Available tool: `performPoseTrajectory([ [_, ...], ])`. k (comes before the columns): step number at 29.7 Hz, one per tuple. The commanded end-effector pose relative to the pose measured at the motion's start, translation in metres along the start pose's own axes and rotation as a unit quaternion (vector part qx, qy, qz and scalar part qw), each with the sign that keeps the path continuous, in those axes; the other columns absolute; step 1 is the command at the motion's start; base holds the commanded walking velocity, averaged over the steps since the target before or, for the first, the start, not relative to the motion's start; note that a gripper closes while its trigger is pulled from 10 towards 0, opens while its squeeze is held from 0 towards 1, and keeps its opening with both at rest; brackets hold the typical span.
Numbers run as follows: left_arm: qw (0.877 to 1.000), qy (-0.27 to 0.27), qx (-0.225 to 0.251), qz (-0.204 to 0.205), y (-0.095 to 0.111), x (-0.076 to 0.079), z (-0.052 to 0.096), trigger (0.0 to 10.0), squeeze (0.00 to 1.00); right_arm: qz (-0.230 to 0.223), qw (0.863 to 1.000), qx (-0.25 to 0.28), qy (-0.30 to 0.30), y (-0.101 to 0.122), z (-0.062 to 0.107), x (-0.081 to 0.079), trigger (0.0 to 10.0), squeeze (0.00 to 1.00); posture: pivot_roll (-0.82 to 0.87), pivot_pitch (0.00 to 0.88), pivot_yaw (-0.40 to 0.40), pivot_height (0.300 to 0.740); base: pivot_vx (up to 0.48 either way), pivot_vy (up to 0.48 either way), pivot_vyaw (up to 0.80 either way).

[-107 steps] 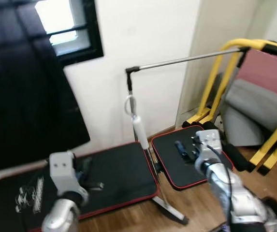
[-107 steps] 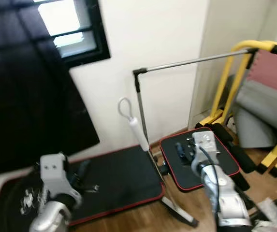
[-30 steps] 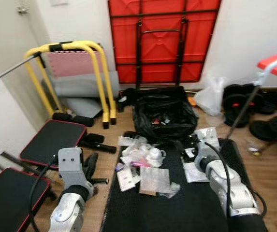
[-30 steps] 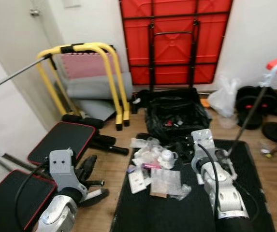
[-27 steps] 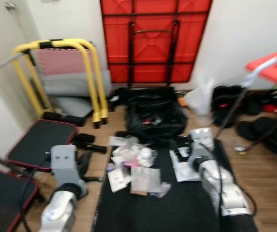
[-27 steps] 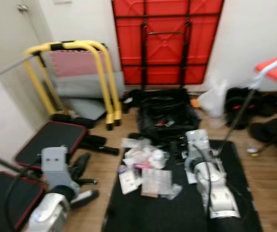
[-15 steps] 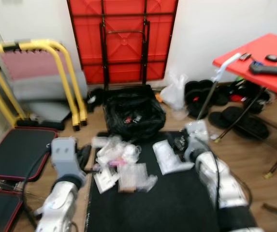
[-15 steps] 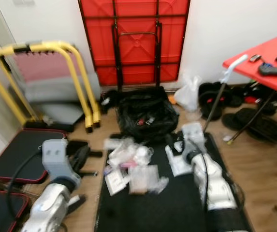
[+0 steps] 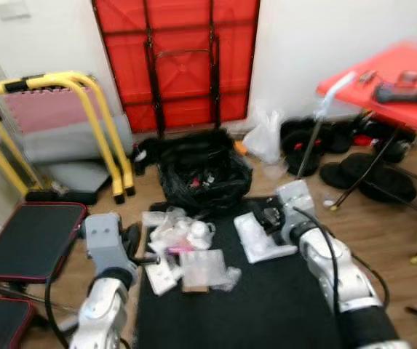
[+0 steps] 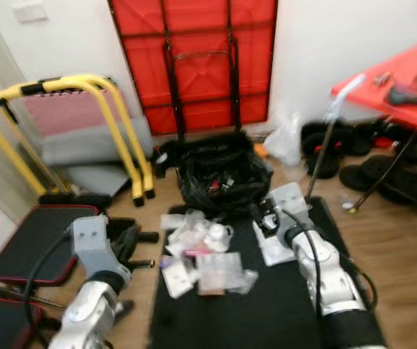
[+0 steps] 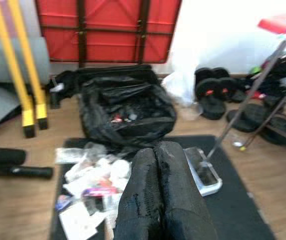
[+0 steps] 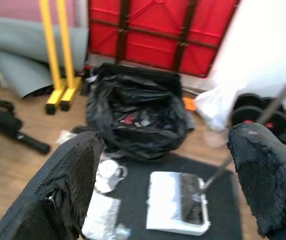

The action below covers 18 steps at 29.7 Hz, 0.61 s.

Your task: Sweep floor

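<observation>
Left gripper [image 11: 161,200] clenched, empty; right gripper [image 12: 167,185] spread wide above the dustpan [image 12: 178,202] on black mat [image 9: 281,305]; litter [image 9: 183,251] beside it

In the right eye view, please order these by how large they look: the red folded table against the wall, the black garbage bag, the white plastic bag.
1. Red folded table, largest.
2. Black garbage bag.
3. White plastic bag, smallest.
</observation>
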<state>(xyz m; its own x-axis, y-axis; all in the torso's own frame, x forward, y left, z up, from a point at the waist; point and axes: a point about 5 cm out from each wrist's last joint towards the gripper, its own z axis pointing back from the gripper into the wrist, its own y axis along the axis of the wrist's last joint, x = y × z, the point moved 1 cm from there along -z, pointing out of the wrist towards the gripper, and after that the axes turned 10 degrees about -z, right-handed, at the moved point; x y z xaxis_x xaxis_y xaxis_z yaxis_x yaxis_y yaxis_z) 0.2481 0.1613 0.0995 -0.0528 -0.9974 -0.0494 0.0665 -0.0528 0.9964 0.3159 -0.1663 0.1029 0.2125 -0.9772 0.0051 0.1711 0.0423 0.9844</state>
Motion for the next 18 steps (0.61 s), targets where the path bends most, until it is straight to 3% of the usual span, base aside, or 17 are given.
performPoseTrajectory([
  [1, 1.0, 0.011, -0.008, -0.001, -0.0048, -0.0064, 0.0022, 10.0, 0.0, 0.003, 1.0, 0.003, 0.013, 0.0003, -0.0019, -0.0067, 10.0, 0.0, -0.03, 0.0, -0.018, 0.74, 0.0, -0.375, 0.0],
  [14, 1.0, 0.01, -0.008, 0.003, -0.0046, -0.0053, 0.001, 10.0, 0.0, 0.005, 1.0, 0.003, 0.015, -0.0006, -0.003, -0.0047, 10.0, 0.0, -0.03, 0.0, -0.019, 0.74, 0.0, -0.358, 0.0],
  [18, 1.0, 0.011, -0.007, 0.003, -0.0042, -0.0053, 0.0005, 10.0, 0.0, 0.006, 1.0, 0.004, 0.016, -0.0007, -0.0037, -0.0037, 10.0, 0.0, -0.03, 0.0, -0.019, 0.74, 0.0, -0.142, 0.0],
])
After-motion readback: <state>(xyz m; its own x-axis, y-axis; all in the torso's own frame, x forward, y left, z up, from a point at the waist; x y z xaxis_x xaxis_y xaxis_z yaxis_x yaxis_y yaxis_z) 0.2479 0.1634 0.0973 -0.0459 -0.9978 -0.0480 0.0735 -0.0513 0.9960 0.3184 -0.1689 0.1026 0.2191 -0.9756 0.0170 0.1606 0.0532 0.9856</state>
